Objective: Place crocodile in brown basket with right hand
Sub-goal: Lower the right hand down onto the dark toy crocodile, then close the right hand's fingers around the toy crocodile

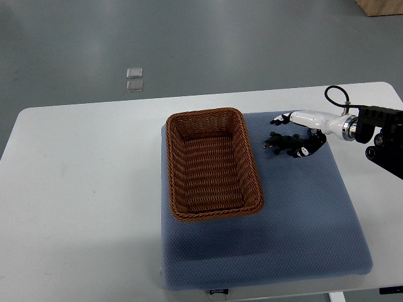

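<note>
Lying left-to-right, crocodile [281,143] under right hand [307,128].

Brown woven basket [178,163], blue dotted mat [302,214], dk-green croc [281,142].

A white table [82,189] with rounded corners carries a thick blue-grey pad [302,214] that lies right of the table's middle and reaches its near edge. On the pad's left part stands a brown wicker basket [217,214], long side running away from the robot. Near the basket's far right corner lies a dark toy crocodile [281,143]. A small mark on the pad's near edge is possibly a label.
</note>
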Controlling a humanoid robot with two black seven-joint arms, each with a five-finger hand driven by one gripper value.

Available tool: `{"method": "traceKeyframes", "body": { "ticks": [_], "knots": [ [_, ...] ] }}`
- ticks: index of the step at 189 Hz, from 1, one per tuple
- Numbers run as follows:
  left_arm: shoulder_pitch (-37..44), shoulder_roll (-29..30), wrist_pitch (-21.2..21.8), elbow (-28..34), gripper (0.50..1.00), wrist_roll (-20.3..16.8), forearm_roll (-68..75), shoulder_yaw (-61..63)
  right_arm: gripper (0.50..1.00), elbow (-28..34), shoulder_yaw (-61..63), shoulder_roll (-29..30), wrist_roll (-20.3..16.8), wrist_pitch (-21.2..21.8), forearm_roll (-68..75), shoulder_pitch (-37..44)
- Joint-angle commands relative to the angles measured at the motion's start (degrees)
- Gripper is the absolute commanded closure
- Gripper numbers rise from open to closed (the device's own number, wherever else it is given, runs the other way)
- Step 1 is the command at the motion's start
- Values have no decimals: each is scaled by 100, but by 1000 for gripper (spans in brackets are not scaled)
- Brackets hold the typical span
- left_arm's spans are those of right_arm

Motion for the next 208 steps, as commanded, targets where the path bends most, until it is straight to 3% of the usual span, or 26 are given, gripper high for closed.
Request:
{"method": "traceKeyframes", "body": {
  "ticks": [1,100,146,208],
  "knots": [
    [0,0,4,0,500,0,0,-3,634,-12,-76,-2,-10,-66,-108,23],
    [0,0,-4,0,500,0,0,-3,671,-30,-437,7,-36,-436,-398,102],
    [0,0,4,0,500,0,0,-3,724,-74,-498,16,-45,-532,-407,137],
    [0,0,4,0,500,0,0,6,722,-91,-656,24,-45,-541,-434,128]
  ]
}}
